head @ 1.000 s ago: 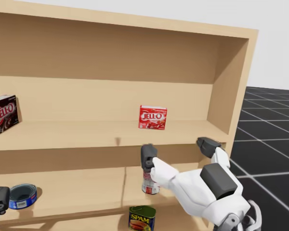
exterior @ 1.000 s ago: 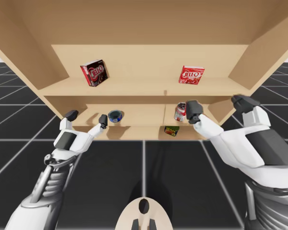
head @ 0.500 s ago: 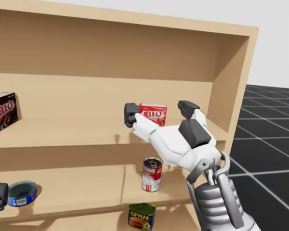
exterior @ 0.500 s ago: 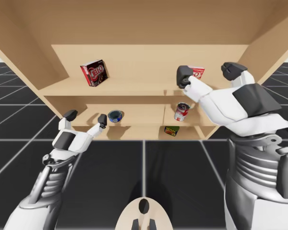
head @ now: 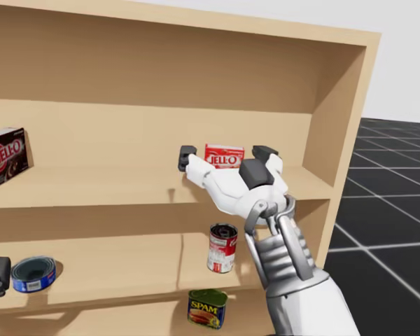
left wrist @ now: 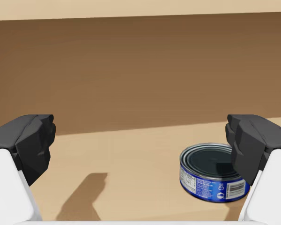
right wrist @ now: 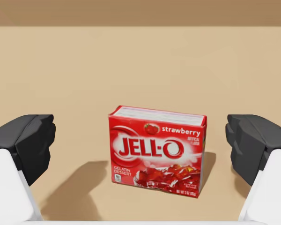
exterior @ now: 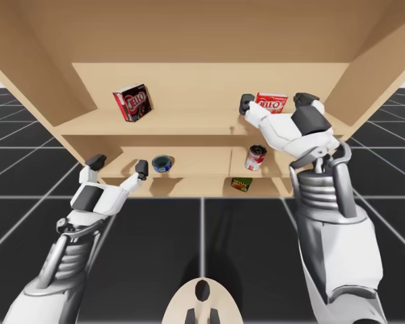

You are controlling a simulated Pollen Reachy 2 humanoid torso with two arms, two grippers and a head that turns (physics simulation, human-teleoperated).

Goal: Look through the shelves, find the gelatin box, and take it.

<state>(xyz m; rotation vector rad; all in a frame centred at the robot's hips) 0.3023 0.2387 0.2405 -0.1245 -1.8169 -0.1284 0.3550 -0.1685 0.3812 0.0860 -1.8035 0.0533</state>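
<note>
1. At the front of the wooden shelf unit [head: 339, 119], my left gripper [left wrist: 140, 145] hovers at the mouth of the middle shelf, its jaws spread wide apart and closed on nothing.
2. Just ahead of it, a flat blue can [left wrist: 208, 173] sits on the middle shelf board. It lies off to the side of one dark finger, which hides part of it in the left wrist view.
3. One level down, a rectangular green-topped tin [head: 207, 309] stands at the front edge of the lowest shelf, to the right of the blue can in the head view.
4. Above that tin, a tall red-and-white can [head: 222, 248] stands upright on the right half of the middle shelf, well apart from the blue can.
5. Higher up, my right arm reaches onto the upper shelf, and my right gripper [right wrist: 140, 145] hangs there with its jaws wide open.
6. Between those spread fingers, and ahead of them, the red gelatin box [right wrist: 157, 150] stands upright on the right part of the upper shelf. Bare board shows on both sides of it, and neither finger touches it.
7. Far along the same shelf, at its left end, a dark red-and-black box [exterior: 133, 102] stands upright, turned at a slight angle, well apart from the red one.
</note>
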